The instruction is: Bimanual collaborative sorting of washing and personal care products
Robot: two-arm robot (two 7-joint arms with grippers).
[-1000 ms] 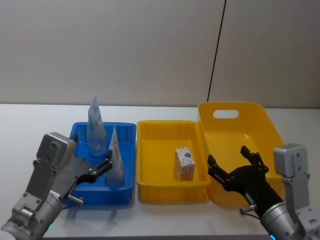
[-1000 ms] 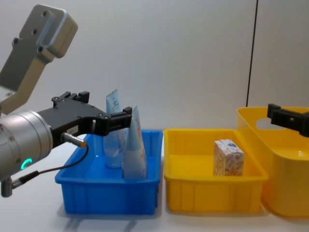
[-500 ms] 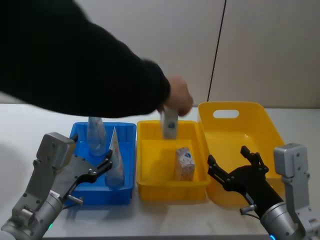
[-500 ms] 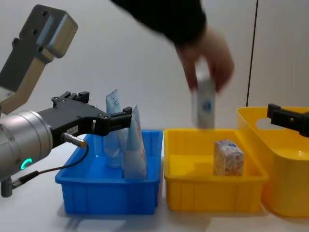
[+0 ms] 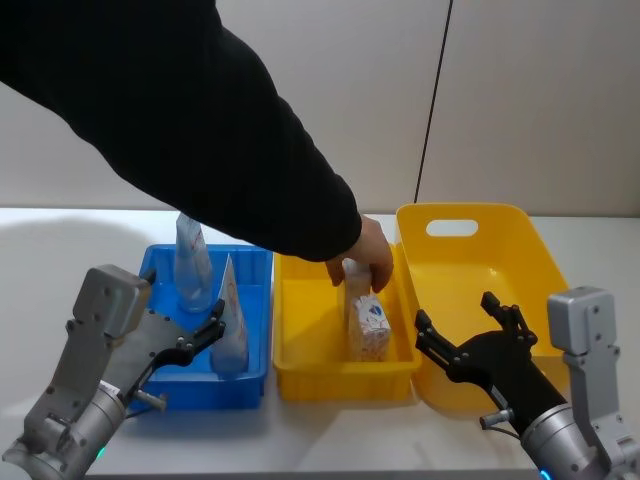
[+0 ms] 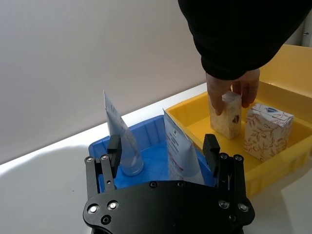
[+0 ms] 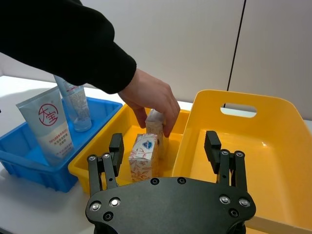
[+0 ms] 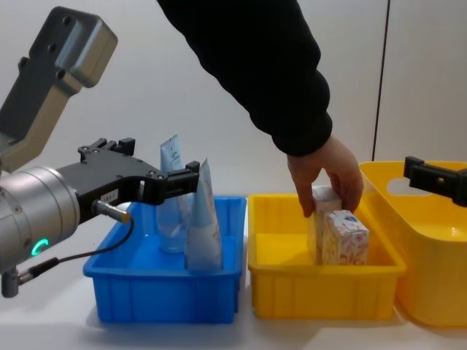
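Cartons (image 5: 369, 328) stand in the yellow tray (image 5: 300, 375), ahead of your open right gripper (image 5: 465, 335), a hand (image 5: 362, 262) gripping one. Reach now and you strike it. Left gripper (image 5: 195, 335), open, hovers by the tubes (image 5: 229, 320).

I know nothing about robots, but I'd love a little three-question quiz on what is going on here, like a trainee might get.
1. True or false: the person's hand is setting a second small beige patterned carton upright in the shallow yellow plastic tray, behind the first beige-orange carton.
2. How many tall pale-blue-and-white soft tubes stand in the blue plastic bin? A) one B) two C) four
3. Fill in: the left gripper and the right gripper both hover with fingers ____.

Key: 1 true; 2 B; 3 open.
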